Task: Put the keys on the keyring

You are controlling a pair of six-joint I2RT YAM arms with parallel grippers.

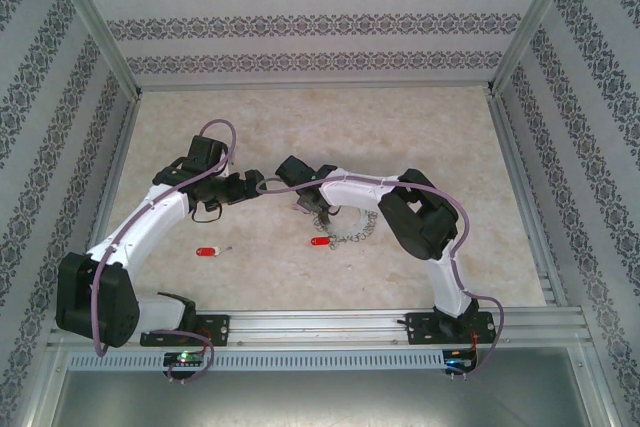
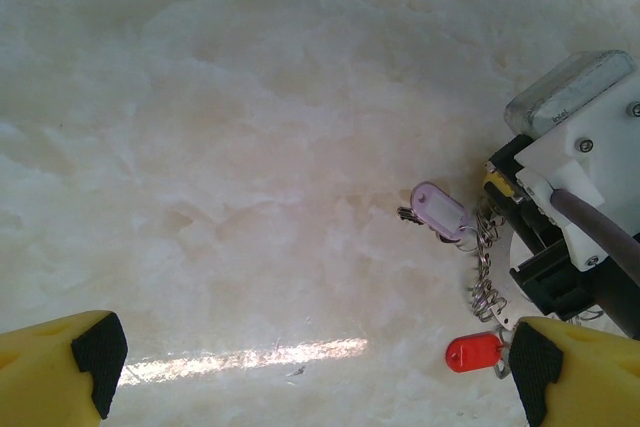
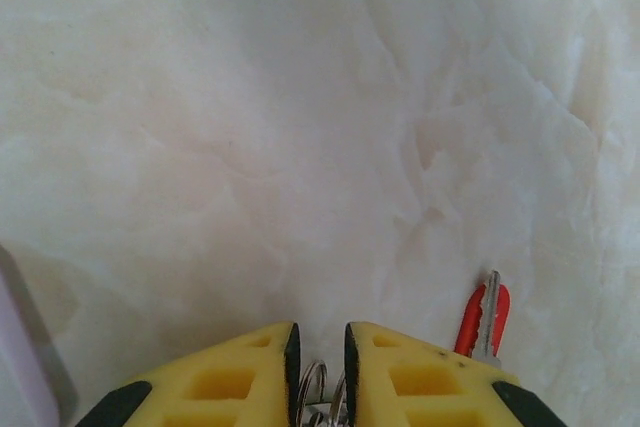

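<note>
The keyring [image 1: 352,232] lies mid-table as a curved string of small silvery rings [image 2: 484,272]. My right gripper [image 1: 306,207] stands over its left end, and two of the rings [image 3: 322,387] sit between its nearly shut yellow fingers [image 3: 240,377]. One red-headed key [image 1: 320,242] lies right beside that gripper [image 3: 483,319], at the end of the ring string [image 2: 473,352]; whether it hangs on the string I cannot tell. A second red key [image 1: 208,250] lies alone further left. My left gripper [image 1: 250,188] hovers wide open [image 2: 315,367] over bare table left of the ring, holding nothing.
A pale purple tag [image 2: 440,209] with a small dark key rests at the left end of the ring string. The right gripper's white and black body [image 2: 570,187] stands close to my left gripper's right finger [image 2: 575,372]. Patterned walls and metal rails [image 1: 520,197] bound the marble table.
</note>
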